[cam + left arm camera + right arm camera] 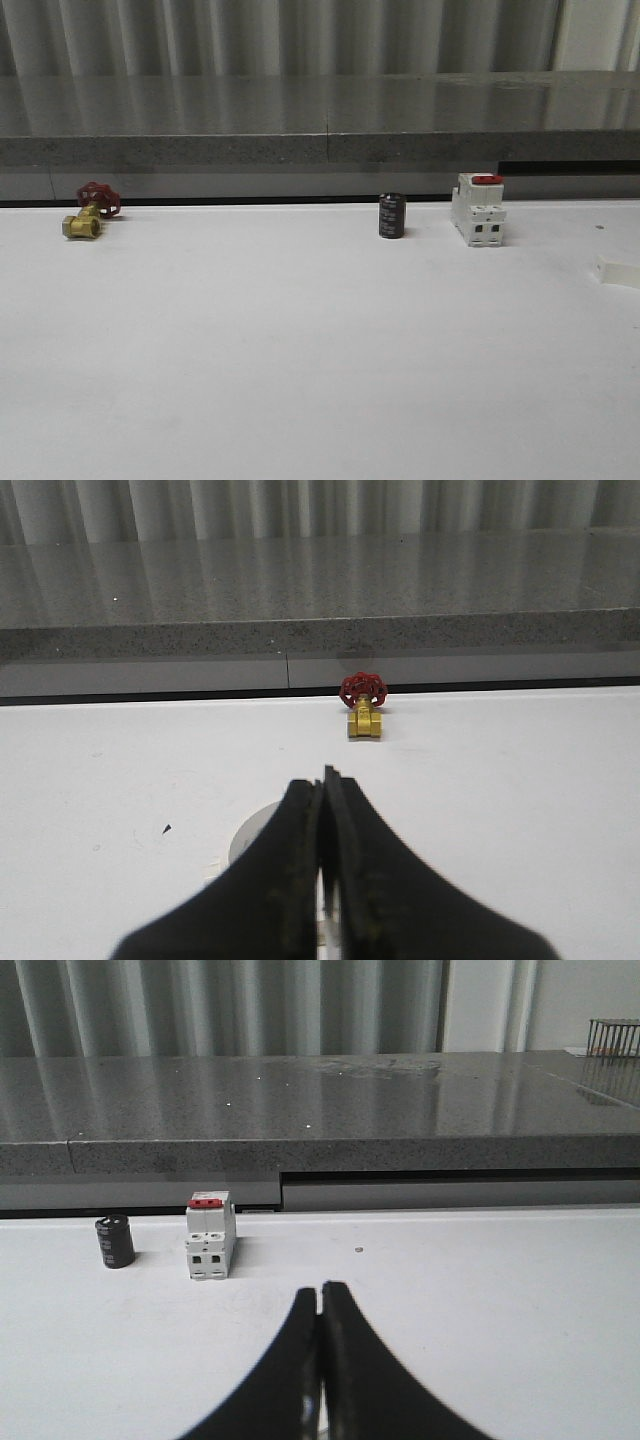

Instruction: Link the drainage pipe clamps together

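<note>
- On the white table (300, 360), as my left wrist camera saw it, one drainage pipe clamp (250, 832) lay flat under the left gripper (324, 775). A pale curved edge of it peeked out at about nine o'clock from the black fingers.
- The arc I could see bulged away from the fingers. The rest was hidden, so I could not tell its long axis or where its end tabs pointed.
- It looked like smooth white plastic, rounded, almost the same tone as the tabletop.
- The left gripper's jaws were pressed together with nothing between them that I could make out.
- The right gripper (320, 1288) was likewise closed, its tapered black fingers meeting at the tips above bare table.
- In the front view a brass valve (84, 222) with a red handwheel sat at ten o'clock from the table's centre.
- A white boxy breaker (478, 210) with a red switch stood at two o'clock, and a short black cylinder (391, 216) stood at one o'clock, near it but not touching.
- A small white piece (617, 271) lay at three o'clock by the table's edge; I could not tell what it was.
- A speckled grey ledge (320, 120) ran behind the table, glossy on top.
</note>
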`<state>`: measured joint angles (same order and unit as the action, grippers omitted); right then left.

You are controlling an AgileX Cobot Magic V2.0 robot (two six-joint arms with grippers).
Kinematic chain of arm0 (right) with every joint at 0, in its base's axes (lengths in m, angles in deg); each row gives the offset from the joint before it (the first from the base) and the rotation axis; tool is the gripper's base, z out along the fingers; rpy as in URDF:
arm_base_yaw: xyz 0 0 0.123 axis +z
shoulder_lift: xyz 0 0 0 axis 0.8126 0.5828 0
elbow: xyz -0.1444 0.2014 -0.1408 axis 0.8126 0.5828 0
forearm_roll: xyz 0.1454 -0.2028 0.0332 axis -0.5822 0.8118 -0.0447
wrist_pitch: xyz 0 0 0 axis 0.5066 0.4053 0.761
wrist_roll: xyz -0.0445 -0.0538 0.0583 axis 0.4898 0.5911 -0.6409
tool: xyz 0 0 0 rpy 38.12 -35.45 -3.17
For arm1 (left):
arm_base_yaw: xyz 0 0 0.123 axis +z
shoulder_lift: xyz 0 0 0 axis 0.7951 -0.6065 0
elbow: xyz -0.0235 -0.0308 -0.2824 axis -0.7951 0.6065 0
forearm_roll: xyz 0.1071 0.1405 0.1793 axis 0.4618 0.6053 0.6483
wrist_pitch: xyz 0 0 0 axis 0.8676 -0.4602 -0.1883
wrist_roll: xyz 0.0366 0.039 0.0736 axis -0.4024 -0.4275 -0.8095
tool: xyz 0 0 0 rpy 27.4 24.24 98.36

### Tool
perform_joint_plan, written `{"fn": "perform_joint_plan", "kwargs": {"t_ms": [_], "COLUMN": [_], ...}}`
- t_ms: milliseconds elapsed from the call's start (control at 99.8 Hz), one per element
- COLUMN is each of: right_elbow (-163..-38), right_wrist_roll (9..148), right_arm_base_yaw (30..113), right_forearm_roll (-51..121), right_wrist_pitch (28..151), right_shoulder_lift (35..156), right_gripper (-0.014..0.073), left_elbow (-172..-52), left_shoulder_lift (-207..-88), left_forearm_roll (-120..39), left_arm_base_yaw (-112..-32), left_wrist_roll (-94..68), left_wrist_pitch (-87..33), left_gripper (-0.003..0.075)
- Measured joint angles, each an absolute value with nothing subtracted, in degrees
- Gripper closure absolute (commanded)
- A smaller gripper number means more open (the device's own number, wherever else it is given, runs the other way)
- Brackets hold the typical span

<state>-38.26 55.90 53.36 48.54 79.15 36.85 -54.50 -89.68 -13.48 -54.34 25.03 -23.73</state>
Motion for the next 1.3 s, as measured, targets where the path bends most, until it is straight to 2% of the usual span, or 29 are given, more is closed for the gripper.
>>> {"fn": "perform_joint_plan", "kwargs": {"t_ms": [942,1133,1303], "right_elbow": [-38.3,-38.3,-38.3], "right_wrist_roll": [55.9,55.9,55.9], "right_arm_base_yaw": [53.4,53.4,53.4], "right_forearm_roll": [48.5,48.5,48.5], "right_wrist_pitch": [79.2,79.2,79.2], "right_shoulder_lift": [36.8,36.8,36.8], "right_gripper": [0.0659,0.0659,0.0659], "left_elbow": [-54.5,-58.3,-68.1], "left_shoulder_lift": [-89.7,-89.7,-92.0], "left_forearm_roll": [-13.5,-13.5,-13.5], "left_arm_base_yaw": [-54.3,-54.3,-54.3], "left_wrist_roll": [25.0,25.0,25.0], "left_wrist_pitch": [-24.0,-33.5,-42.1], "left_gripper": [0.0741,0.0741,0.0741]}}
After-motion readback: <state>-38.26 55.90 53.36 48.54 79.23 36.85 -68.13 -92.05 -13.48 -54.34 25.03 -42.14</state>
